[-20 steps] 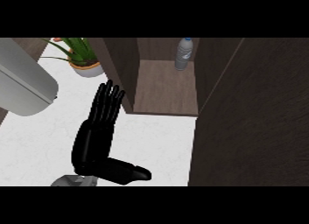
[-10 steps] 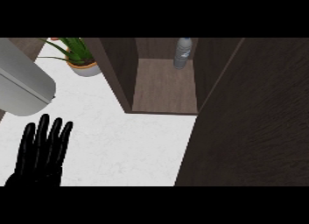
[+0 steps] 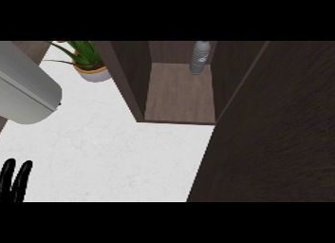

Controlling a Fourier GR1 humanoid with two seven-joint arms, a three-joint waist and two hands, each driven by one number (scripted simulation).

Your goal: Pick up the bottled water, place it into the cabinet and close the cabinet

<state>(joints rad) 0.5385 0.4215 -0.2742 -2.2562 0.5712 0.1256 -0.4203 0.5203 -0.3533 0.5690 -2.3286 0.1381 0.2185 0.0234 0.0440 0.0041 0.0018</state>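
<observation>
the bottled water (image 3: 200,58) is standing upright inside the cabinet (image 3: 178,95), way at the back of the open compartment, tucked toward its right wall. it's sitting on the wooden shelf floor and nothing is touching it.

only one robot hand (image 3: 9,182) shows up, the left one, down in the bottom left corner over the white desk (image 3: 121,152). you just get the black fingers (image 3: 21,178) poking up from the lower edge, straight and a bit spread, holding nothing. so it's wide open and well apart from the bottle, basically the opposite corner of the view, with most of the desk between them.

the cabinet door (image 3: 282,133) is the big dark wood panel filling the right side, swung open.

a potted plant (image 3: 86,59) sits on the desk just left of the cabinet, and a grey rounded thing (image 3: 19,90) is along the left edge, can't tell what it is.
</observation>
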